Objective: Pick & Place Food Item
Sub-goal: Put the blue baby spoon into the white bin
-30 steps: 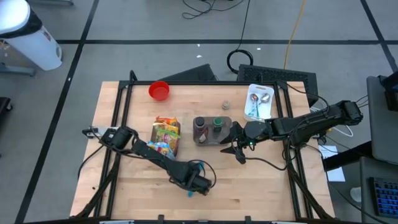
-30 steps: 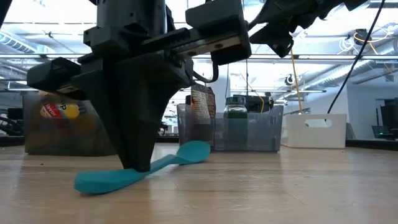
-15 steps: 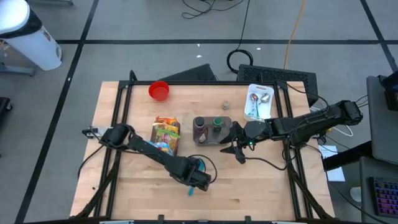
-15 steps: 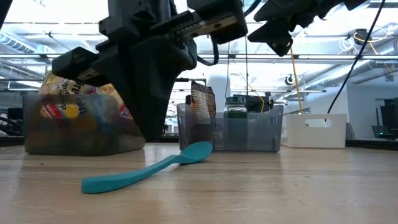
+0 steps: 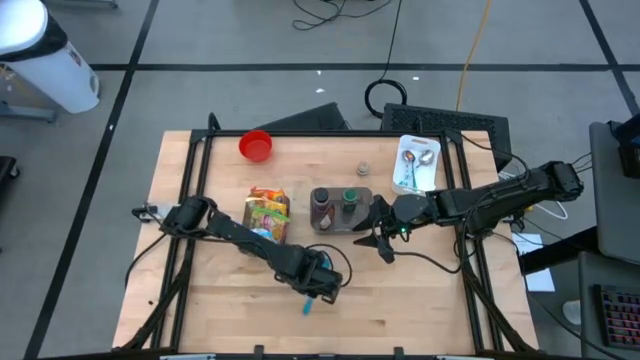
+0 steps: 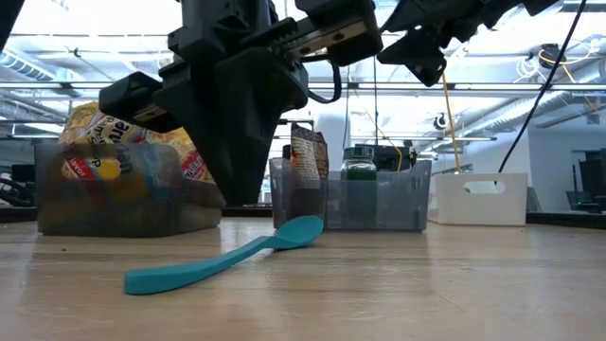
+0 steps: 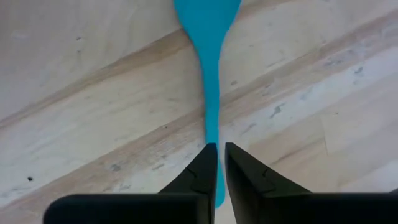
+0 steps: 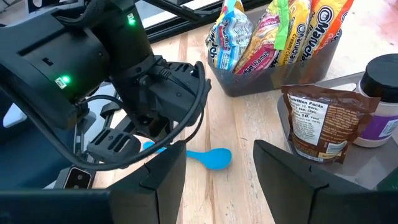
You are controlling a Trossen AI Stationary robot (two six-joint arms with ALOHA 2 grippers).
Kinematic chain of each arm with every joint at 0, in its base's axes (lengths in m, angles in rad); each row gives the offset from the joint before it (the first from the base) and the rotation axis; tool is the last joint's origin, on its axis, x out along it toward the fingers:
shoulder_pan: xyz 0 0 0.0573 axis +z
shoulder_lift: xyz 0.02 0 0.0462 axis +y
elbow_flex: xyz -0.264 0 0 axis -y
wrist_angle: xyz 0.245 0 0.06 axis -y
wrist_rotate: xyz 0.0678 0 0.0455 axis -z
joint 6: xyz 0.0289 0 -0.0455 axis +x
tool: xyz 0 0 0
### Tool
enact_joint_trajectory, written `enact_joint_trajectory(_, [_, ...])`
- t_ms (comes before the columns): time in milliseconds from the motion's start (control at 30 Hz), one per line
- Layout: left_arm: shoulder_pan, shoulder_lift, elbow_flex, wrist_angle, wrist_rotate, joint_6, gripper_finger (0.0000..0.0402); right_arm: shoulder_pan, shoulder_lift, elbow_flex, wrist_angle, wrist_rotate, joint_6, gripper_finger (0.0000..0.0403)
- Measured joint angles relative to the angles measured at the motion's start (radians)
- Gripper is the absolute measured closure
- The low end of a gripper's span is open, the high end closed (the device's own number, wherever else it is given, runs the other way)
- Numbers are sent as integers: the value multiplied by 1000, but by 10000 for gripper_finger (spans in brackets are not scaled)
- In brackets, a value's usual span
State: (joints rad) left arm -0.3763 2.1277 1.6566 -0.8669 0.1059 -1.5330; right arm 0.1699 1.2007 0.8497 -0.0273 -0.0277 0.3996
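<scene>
A teal spoon (image 5: 307, 304) lies flat on the wooden table near its front edge. It also shows in the low view (image 6: 218, 260) and the left wrist view (image 7: 208, 62). My left gripper (image 7: 221, 152) hovers right above the spoon's handle, pointing down. Its fingers are only a narrow gap apart and hold nothing; it also shows in the high view (image 5: 318, 283). My right gripper (image 5: 378, 238) is open and empty, raised to the right of a clear bin (image 5: 340, 208) that holds a brown bag and a jar. It looks toward the spoon (image 8: 208, 157).
A clear bin of snack packets (image 5: 266, 218) stands left of centre, next to the bin with the bag and jar. A red bowl (image 5: 256, 146) sits at the far left. A white tray (image 5: 415, 163) with spoons is at the far right, with a small round object (image 5: 364, 168) beside it.
My left gripper has risen off the spoon's handle, where its fingertips stood a second ago, and drifted a little toward the far edge. The spoon has stayed lying on the table.
</scene>
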Motion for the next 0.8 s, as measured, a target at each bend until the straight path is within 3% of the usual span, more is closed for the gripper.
enact_joint_trajectory(267, [25, 0, 0, 26, 27, 52, 350, 0, 0, 0, 0, 0, 0, 222])
enact_joint_trajectory(533, [32, -1, 1, 54, 50, 73, 251, 0, 0, 0, -3, 3, -24, 222])
enact_joint_trajectory(800, [32, -1, 1, 53, -89, 59, 190, -31, 0, 0, -8, 59, -19, 222])
